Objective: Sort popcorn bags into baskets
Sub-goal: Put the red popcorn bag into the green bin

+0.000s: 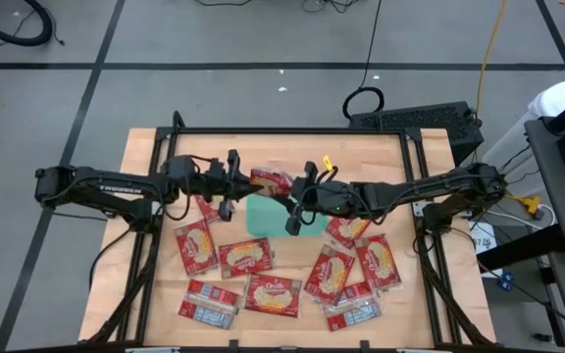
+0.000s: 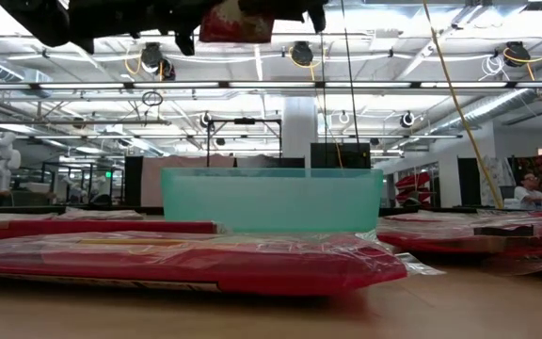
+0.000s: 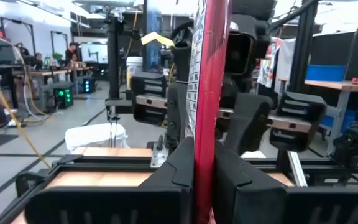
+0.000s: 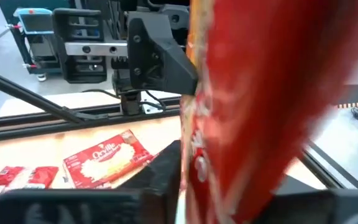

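Red popcorn bags (image 1: pixel 263 294) lie scattered nearer than the teal tray (image 1: pixel 263 218) (some face down); above its far edge, the left gripper (image 1: pixel 244 182) and right gripper (image 1: pixel 294 186) both pinch one raised bag (image 1: pixel 271 180) between them.

Showing red flat plastic popcorn bags (image 1: pixel 246 257) with cream-yellow pictures, a see-through teal-green plastic tray (image 2: pixel 271 200), a light wooden table (image 1: pixel 145 157).
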### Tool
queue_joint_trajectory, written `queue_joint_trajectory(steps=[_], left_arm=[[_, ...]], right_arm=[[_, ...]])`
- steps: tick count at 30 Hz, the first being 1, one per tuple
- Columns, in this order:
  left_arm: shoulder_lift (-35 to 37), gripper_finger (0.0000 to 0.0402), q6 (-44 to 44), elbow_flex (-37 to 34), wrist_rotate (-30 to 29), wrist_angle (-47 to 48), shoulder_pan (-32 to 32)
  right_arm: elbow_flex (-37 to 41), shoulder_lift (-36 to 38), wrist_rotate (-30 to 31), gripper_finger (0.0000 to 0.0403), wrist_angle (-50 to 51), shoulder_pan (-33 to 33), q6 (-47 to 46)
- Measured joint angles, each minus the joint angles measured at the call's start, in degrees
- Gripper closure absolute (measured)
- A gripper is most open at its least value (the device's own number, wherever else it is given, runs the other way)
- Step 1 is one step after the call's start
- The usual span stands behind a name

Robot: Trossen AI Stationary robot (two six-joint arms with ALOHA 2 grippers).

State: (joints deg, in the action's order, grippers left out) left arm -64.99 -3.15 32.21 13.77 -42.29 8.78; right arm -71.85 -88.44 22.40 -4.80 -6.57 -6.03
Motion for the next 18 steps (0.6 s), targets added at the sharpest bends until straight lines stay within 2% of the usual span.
queue_joint_trajectory(steps=[4,7,11,18], left_arm=[[0.05,0.0374,0.04,0.00,0.22,0.53,0.04],[0.07,0.0353,-0.75,0.02,1.38,1.52,0.09],[0.35,0.0294,-3.44,0.02,4.12,1.90,0.12],[0.57,0.0190,-2.99,0.02,4.22,2.95,0.03]], right_arm=[[0.00,0.91,-0.22,0.0362,1.11,-0.03,-0.17],[0.00,1.13,-0.77,0.0389,2.61,-0.02,-1.50],[0.03,2.18,-1.16,0.0393,6.37,0.35,-3.88],[0.02,3.12,-4.90,0.0384,11.68,0.92,-9.32]])
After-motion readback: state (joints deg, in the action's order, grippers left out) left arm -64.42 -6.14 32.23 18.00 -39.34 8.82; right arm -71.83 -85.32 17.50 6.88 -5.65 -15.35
